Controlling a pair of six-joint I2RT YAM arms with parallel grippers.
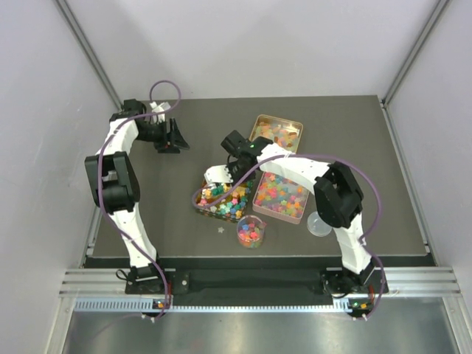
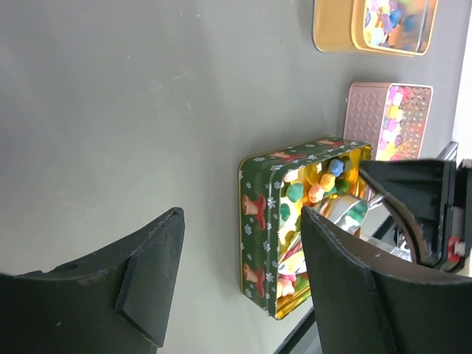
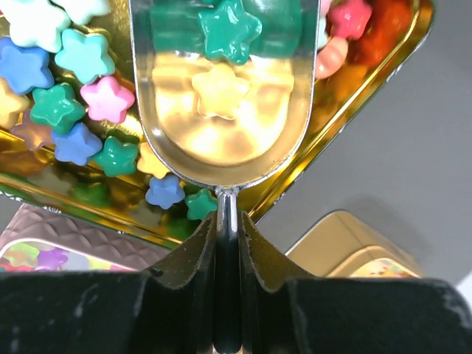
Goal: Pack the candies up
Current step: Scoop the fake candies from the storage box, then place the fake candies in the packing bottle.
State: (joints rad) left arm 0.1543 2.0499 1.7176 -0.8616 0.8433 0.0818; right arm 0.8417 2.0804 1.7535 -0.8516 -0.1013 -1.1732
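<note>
The candies (image 1: 223,198) are small coloured stars filling a green tin (image 1: 203,208) with a gold inside, at the table's middle. My right gripper (image 1: 234,161) is shut on the handle of a metal scoop (image 1: 216,175) held over this tin. In the right wrist view the gripper (image 3: 227,237) pinches the handle, and the scoop (image 3: 225,125) holds a green candy (image 3: 230,29) and a yellow one (image 3: 220,90) above the tin's candies (image 3: 70,88). My left gripper (image 1: 172,140) is open and empty at the far left; its wrist view (image 2: 242,221) looks across at the green tin (image 2: 257,221).
A pink tin (image 1: 259,206) of candies sits right of the green tin, and a gold tin (image 1: 259,122) of candies behind it. A small cup (image 1: 251,231) of candies stands near the front edge, with a clear lid (image 1: 319,223) to its right. One loose candy (image 1: 220,229) lies on the table.
</note>
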